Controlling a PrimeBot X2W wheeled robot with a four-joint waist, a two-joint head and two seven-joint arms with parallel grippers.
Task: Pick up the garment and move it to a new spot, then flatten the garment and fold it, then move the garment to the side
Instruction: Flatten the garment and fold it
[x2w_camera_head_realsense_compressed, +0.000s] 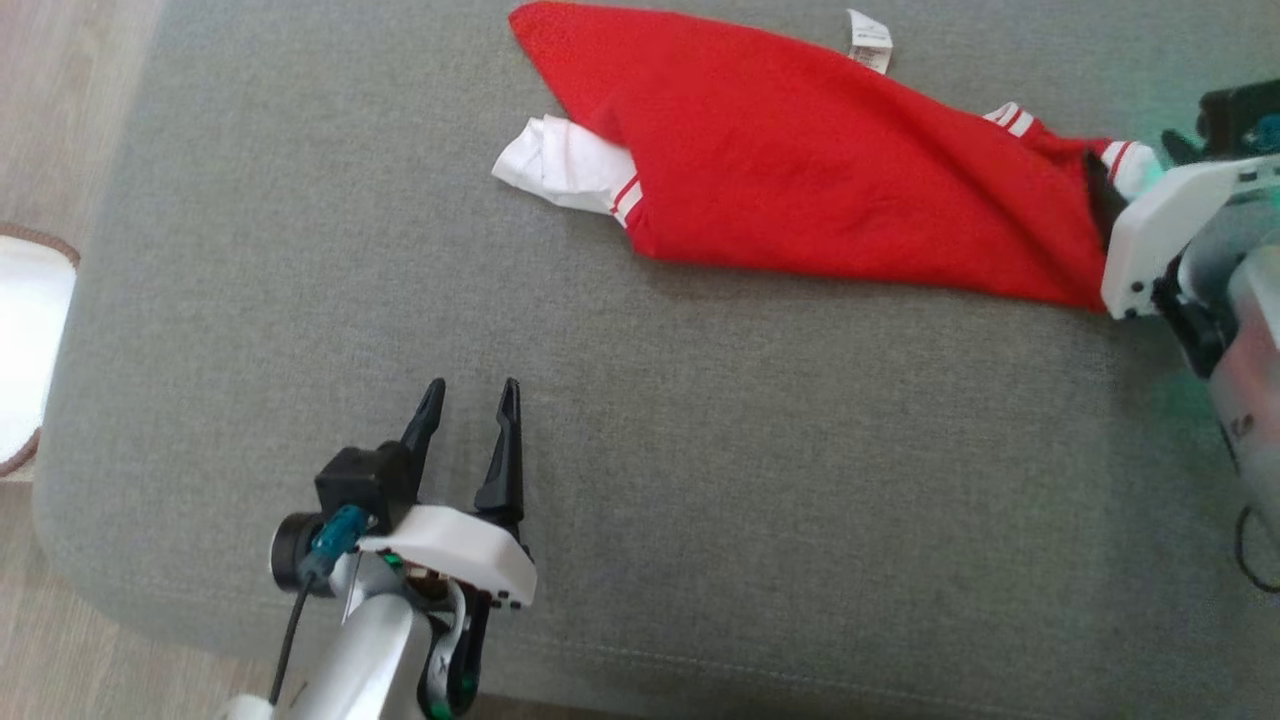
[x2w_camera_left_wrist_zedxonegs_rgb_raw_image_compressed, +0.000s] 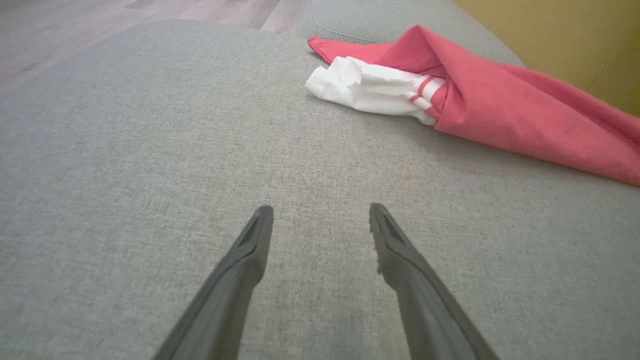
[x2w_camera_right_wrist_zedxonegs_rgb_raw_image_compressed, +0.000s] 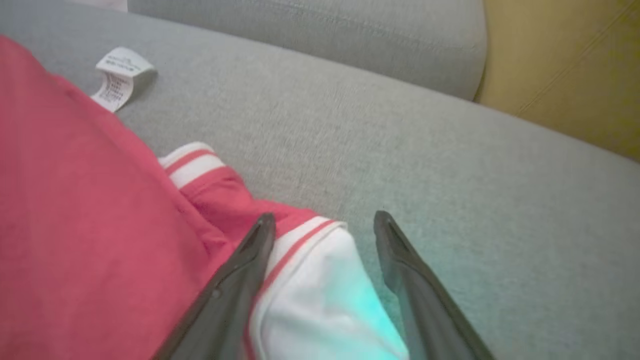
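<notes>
Left tool was over bare grey cushion at the near left, its two dark fingers spread apart with nothing between them, well apart from the garment. Right tool was at the far right, its fingers also spread wide and not clamped. The white sleeve end, edged with red stripes, lay between them, and one finger ran along the line where red cloth met white. Whether the fingers pressed on the fabric could not be told. The garment, red with white sleeves, lay crumpled and stretched across the far part of the cushion, tapering toward the right tool. Its other white sleeve stuck out at the left from under the red body, and a small white label poked out at the far edge. Wood floor showed beyond the cushion's left side
</notes>
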